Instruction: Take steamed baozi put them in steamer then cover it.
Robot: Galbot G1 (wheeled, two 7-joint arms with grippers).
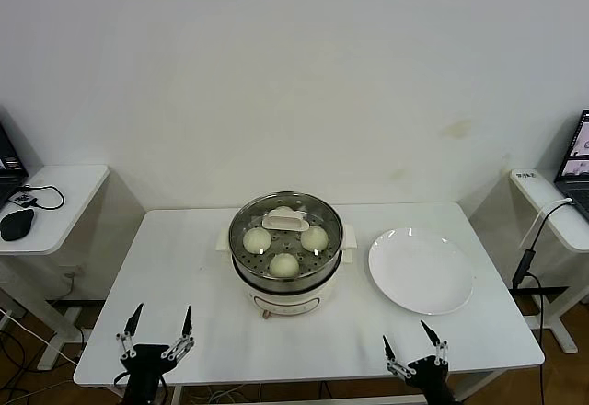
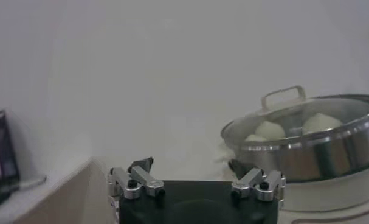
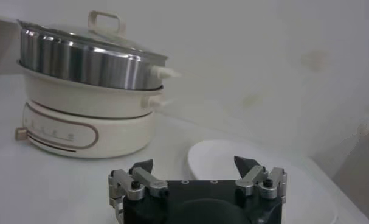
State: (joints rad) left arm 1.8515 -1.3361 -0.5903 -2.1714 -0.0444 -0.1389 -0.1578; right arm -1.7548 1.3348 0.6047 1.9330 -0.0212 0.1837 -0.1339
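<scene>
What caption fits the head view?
Lidded steamer holding baozi, empty plate beside it, both grippers open at the table's near edge.

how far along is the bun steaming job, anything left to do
It looks finished. Buns sit inside the steamer under the glass lid, three clearly visible, and the plate is bare. Nothing is in hand: the left gripper and right gripper hang open at the table's near edge. Nothing looks left.

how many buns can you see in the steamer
3 small cream-white round buns under the glass lid: robot's left, right, front. The lid's cream handle may hide a fourth behind it.
</scene>
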